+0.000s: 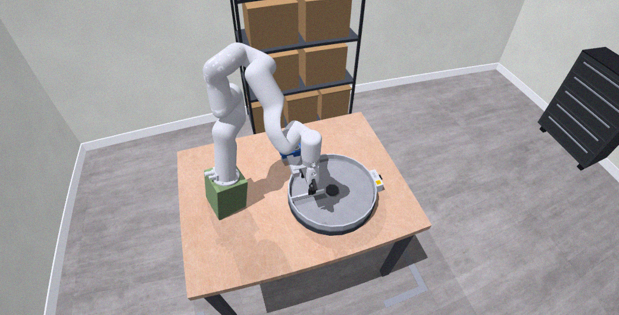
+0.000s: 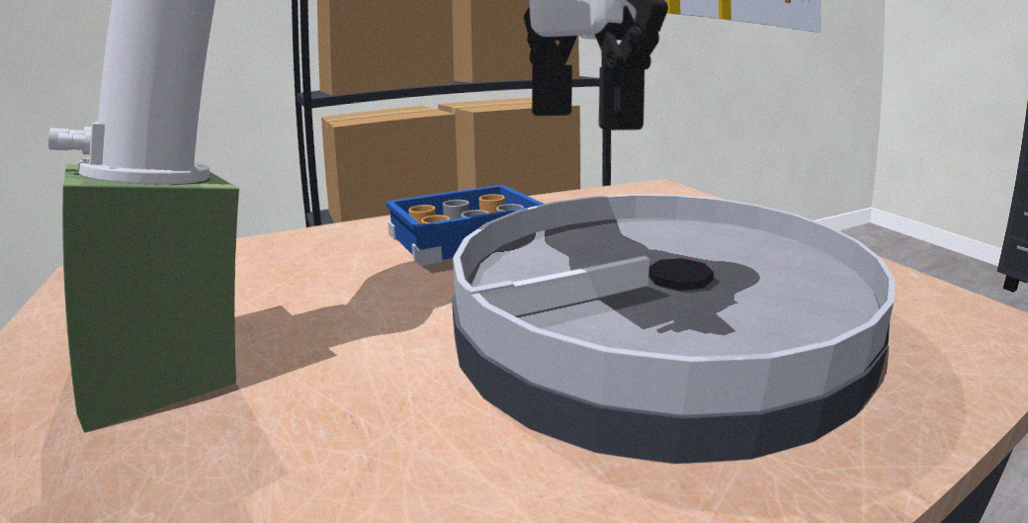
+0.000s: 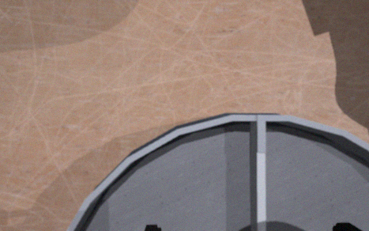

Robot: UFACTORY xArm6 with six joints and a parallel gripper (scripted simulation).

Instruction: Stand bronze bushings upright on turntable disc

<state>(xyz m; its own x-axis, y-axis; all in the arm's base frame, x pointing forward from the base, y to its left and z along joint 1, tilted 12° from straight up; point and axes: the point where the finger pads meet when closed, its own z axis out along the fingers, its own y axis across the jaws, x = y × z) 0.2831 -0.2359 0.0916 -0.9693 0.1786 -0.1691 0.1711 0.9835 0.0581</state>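
Observation:
The blue crate (image 1: 285, 155) (image 2: 437, 237) stands behind the turntable; the arm partly hides it in the top view. The exterior view shows bronze bushings (image 2: 422, 211) (image 2: 436, 218) (image 2: 491, 200) and steel bushings (image 2: 456, 205) (image 2: 474, 214) (image 2: 509, 209) upright inside; their lower parts are hidden. The turntable's grey disc (image 1: 346, 208) (image 2: 784, 289) (image 3: 169, 198) has a black hub (image 1: 332, 190) (image 2: 681, 274) at its centre. No bushing shows on the disc. My gripper (image 2: 586, 120) (image 3: 248, 227) is open and empty, pointing down high above the turntable.
A raised rim (image 2: 719, 383) surrounds the disc. A thin divider wall (image 2: 589, 285) (image 3: 261, 178) runs from the rim to the hub. A small control box (image 1: 376, 180) adjoins the turntable's right side. The arm stands on a green block (image 1: 227, 197) (image 2: 150, 289) at the left.

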